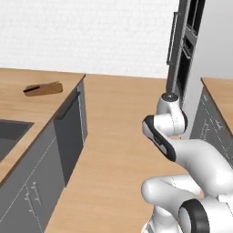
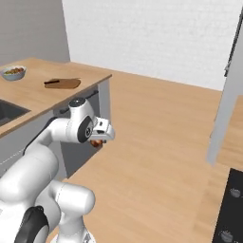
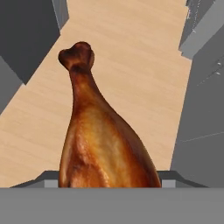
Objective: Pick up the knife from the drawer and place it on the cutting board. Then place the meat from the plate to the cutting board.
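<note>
Brown and glossy, the meat [image 3: 103, 140] rides in the gripper [image 2: 97, 141], fat end at the fingers and bone knob pointing away over the wooden floor [image 2: 156, 142]; it looks carried this way for transport to the cutting board [image 2: 63, 83]. That board lies well apart on the counter [image 2: 42, 95], the knife [image 2: 53, 81] already on it. The fingers are spread fairly wide, pinching the meat's thick end.
</note>
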Motion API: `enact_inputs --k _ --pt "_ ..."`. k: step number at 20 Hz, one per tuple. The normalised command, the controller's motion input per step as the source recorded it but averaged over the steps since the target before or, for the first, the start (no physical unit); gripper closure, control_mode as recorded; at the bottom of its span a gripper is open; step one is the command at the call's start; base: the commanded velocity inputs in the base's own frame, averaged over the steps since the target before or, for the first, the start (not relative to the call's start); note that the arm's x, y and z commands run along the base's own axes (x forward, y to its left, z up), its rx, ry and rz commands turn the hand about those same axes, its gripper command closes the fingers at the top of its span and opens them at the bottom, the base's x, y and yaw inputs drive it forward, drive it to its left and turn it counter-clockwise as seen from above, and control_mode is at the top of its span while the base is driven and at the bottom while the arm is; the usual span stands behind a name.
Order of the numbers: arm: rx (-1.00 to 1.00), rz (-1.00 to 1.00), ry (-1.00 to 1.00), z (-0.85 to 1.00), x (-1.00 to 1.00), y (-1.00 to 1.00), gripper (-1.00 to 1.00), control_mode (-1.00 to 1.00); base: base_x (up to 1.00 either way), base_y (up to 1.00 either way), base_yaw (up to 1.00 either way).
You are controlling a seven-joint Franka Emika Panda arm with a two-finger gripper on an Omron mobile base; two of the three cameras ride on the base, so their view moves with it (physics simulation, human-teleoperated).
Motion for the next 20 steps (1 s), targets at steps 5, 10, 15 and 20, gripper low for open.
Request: enact_inputs --k 5,10,15,20 --pt "0.0 0.0 0.0 0.0 0.0 0.0 1.0 1.0 1.0 0.0 0.32" --pt "0.0 0.0 0.0 0.0 0.0 0.0 1.0 1.0 1.0 0.0 0.57" --pt "0.0 0.0 0.0 0.0 0.0 0.0 1.0 1.0 1.0 -0.15 0.58" --pt "0.0 0.0 0.0 0.0 0.0 0.0 1.0 1.0 0.91 -0.64 0.43"
